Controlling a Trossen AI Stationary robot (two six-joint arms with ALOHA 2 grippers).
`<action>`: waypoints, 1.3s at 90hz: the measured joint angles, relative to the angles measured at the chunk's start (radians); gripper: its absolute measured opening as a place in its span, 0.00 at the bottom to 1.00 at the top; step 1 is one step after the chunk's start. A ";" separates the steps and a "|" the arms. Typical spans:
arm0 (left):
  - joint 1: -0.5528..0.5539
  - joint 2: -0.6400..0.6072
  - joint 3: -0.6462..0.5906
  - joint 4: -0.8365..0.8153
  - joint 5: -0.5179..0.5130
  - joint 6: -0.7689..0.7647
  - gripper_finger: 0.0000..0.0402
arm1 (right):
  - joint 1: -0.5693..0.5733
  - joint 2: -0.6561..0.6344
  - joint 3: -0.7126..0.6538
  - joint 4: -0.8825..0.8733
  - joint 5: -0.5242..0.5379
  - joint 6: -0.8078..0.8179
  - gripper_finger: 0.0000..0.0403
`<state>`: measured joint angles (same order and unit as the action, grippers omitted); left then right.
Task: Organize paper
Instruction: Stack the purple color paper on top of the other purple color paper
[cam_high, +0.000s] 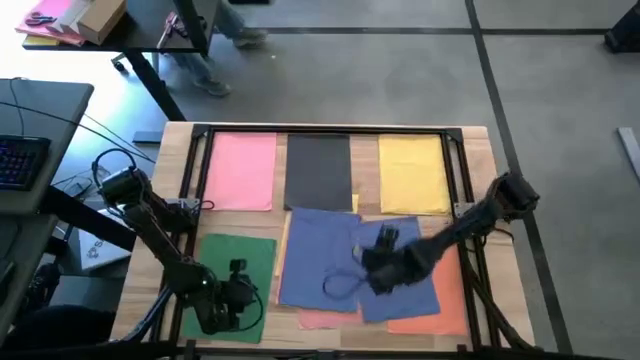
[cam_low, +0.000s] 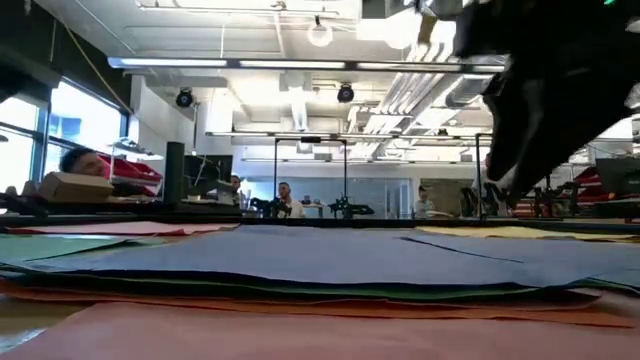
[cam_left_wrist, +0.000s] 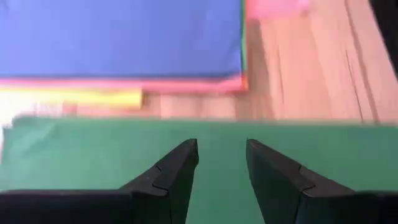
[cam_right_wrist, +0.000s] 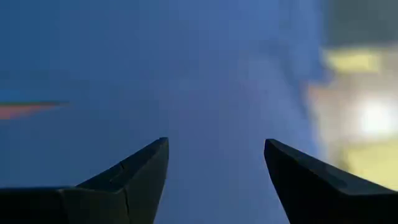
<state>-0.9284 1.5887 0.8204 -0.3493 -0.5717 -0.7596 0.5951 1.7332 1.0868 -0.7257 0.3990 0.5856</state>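
Paper covers most of my table (cam_high: 470, 150): along the far side the pink sheet (cam_high: 243, 170), the dark grey sheet (cam_high: 319, 170) and the yellow sheet (cam_high: 414, 172) lie side by side in a row, each flat and apart from its neighbour. Nearer me on the left, the green sheet (cam_high: 228, 262) lies alone, and my left gripper (cam_high: 237, 290) hangs over its near end. In the left wrist view its fingers (cam_left_wrist: 177, 171) stand a narrow way apart with nothing between them, the green sheet right beneath.

In the middle sits the unsorted heap: blue sheets (cam_high: 318, 250) overlapping askew on top of orange sheets (cam_high: 440, 310), with a strip of yellow showing at the heap's far-left edge. My right gripper (cam_high: 383, 262) is over the blue, fingers (cam_right_wrist: 134, 171) spread wide and empty, blue filling its wrist view.

I judge the far row settled and the blue layer the step in hand. Next I need to bring the right gripper down onto the top blue sheet alone, press lightly, and slide it off without dragging the sheets under it.
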 joint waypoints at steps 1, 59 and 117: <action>0.008 0.000 0.000 0.008 -0.004 0.005 0.32 | 0.010 0.005 0.000 0.000 -0.001 0.004 0.63; 0.394 0.255 0.000 0.538 0.079 0.477 0.32 | 0.152 0.137 -0.002 0.051 0.063 0.068 0.63; 0.396 0.326 0.002 0.553 0.108 0.455 0.32 | 0.075 0.140 0.159 0.072 0.028 -0.152 0.63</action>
<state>-0.5327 1.9150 0.8227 0.2041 -0.4633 -0.3046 0.6705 1.8732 1.2461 -0.6532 0.4267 0.4336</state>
